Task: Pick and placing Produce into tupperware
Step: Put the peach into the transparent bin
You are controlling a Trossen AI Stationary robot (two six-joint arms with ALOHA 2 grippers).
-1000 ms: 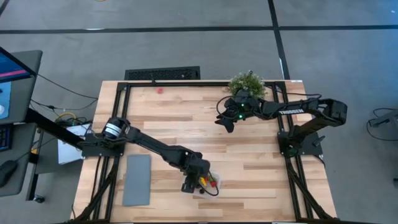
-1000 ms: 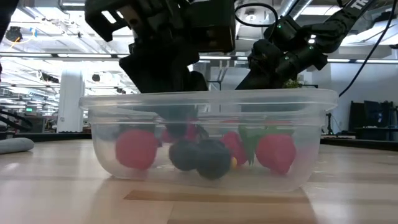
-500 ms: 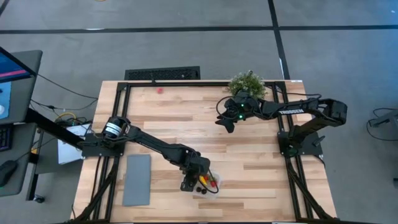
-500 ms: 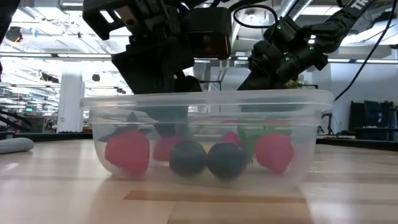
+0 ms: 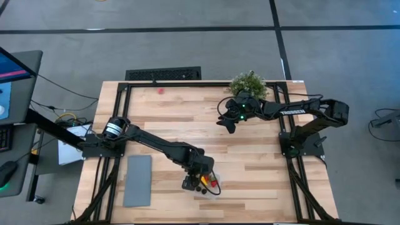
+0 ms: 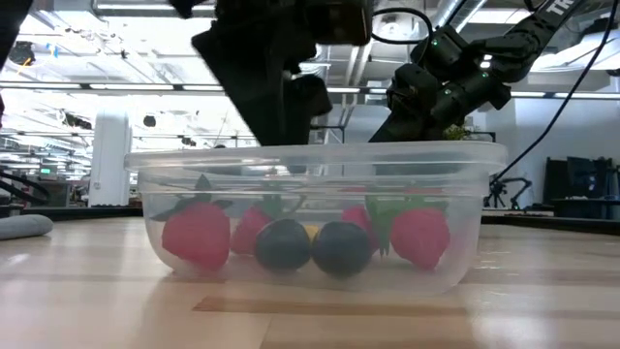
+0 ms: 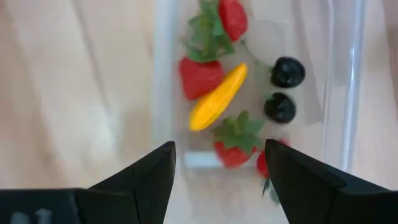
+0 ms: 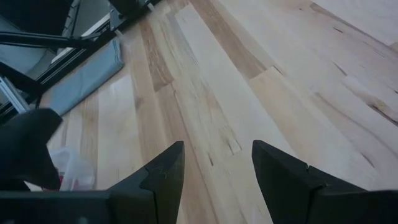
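The clear tupperware [image 5: 210, 185] stands on its base near the table's near edge, and fills the low view [image 6: 320, 160]. Inside it lies the produce: red strawberries [image 7: 200, 76] [image 6: 199, 236], a yellow elongated piece [image 7: 217, 98] and two black berries [image 7: 287, 71] [image 6: 283, 245] side by side on its floor. My left gripper [image 5: 194, 180] [image 7: 219, 149] hangs open just above the tupperware's rim, fingers pointing down, holding nothing. My right gripper [image 5: 226, 124] [image 8: 216, 152] hovers open above bare wood near the table's far right, beside the plant.
A flat grey slab [image 5: 137, 180] lies left of the tupperware. A leafy potted plant [image 5: 248, 82] stands at the far edge behind my right arm. A pale pink spot [image 5: 160, 90] marks the far left. Bare wood spans the table's middle.
My left gripper has risen from inside the tupperware to above its rim. The two black berries, heaped one against the other a second ago, have rolled apart and settled side by side on the floor. The left strawberry has shifted a little toward the wall.
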